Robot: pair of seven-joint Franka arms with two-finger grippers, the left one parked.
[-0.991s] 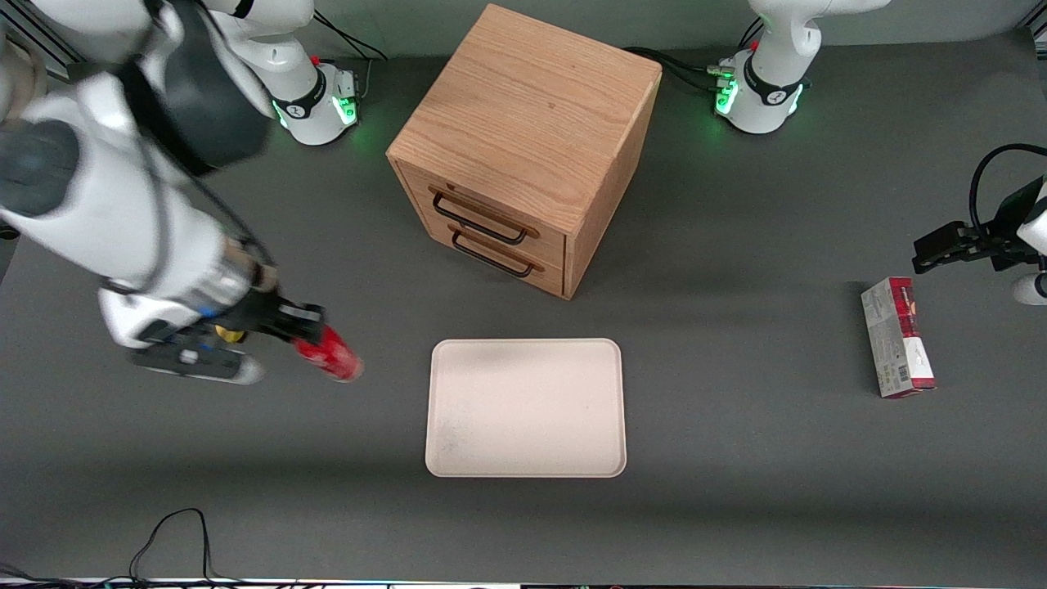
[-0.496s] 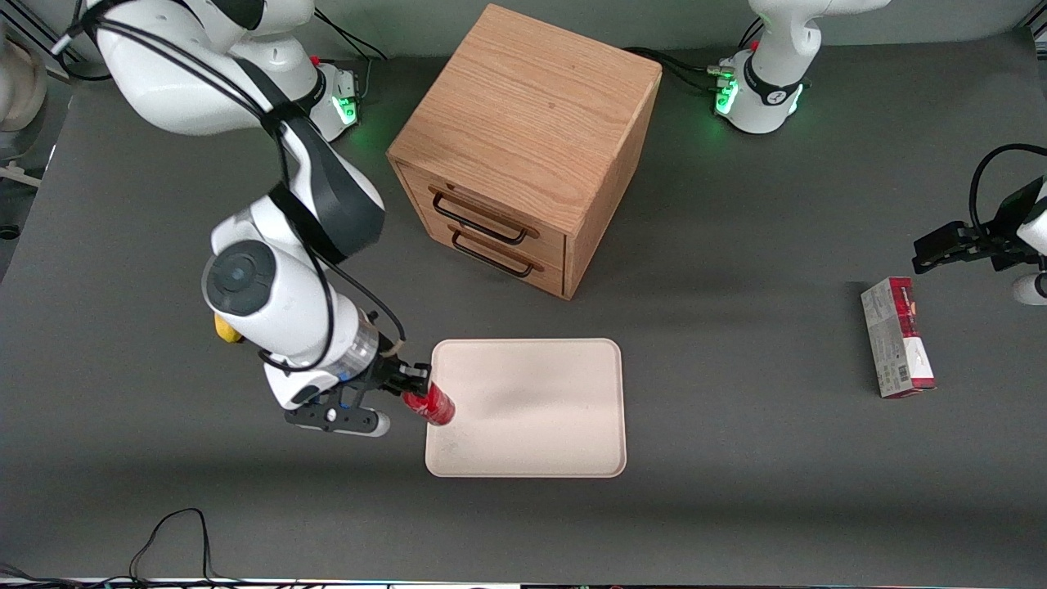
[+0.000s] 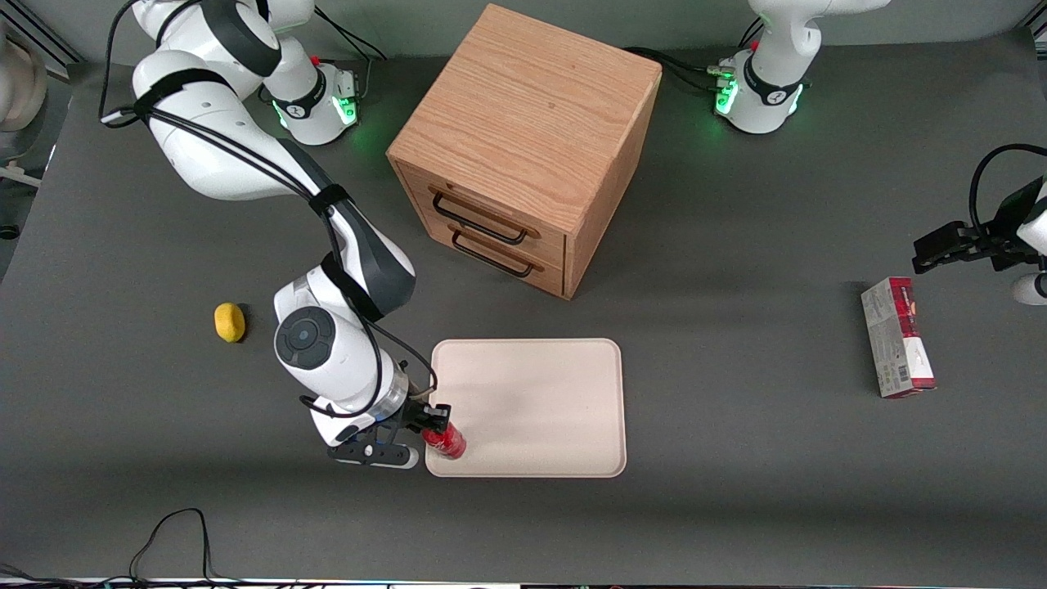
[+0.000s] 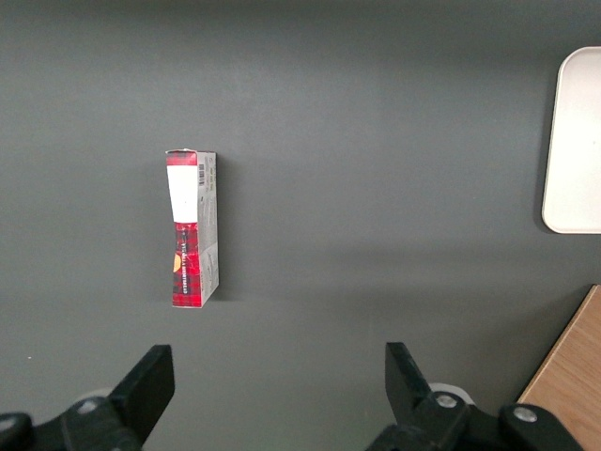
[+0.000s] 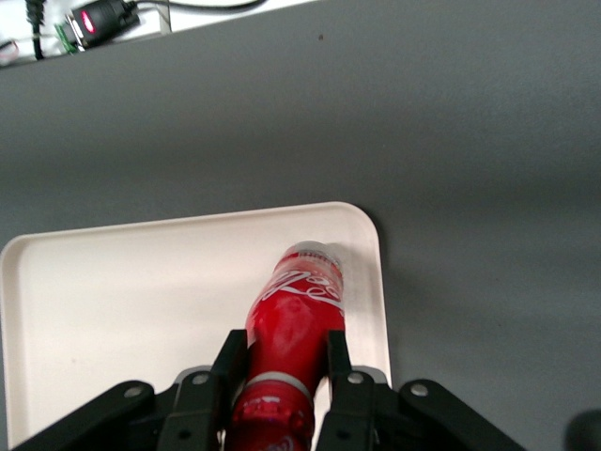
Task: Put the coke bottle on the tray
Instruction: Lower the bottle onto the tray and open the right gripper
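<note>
Over the flat cream-white tray's (image 3: 540, 401) near corner, the right gripper (image 5: 286, 376) clamps the slim red coke bottle (image 5: 291, 329), base tilted down toward the tray.

The hand (image 3: 436, 428) holds the coke bottle (image 3: 446, 439) over the tray (image 3: 540, 409) corner nearest the front camera.

Dark grey matte tabletop (image 3: 736, 491) fills the scene, evenly lit with soft shadow bands running across it. A light oak two-drawer cabinet (image 3: 523, 139) stands farther from the front camera, turned at an angle, its black handles (image 3: 478, 229) facing forward. Black cables (image 3: 176, 540) loop at the near edge. Green lights (image 3: 352, 106) glow farther away.
</note>
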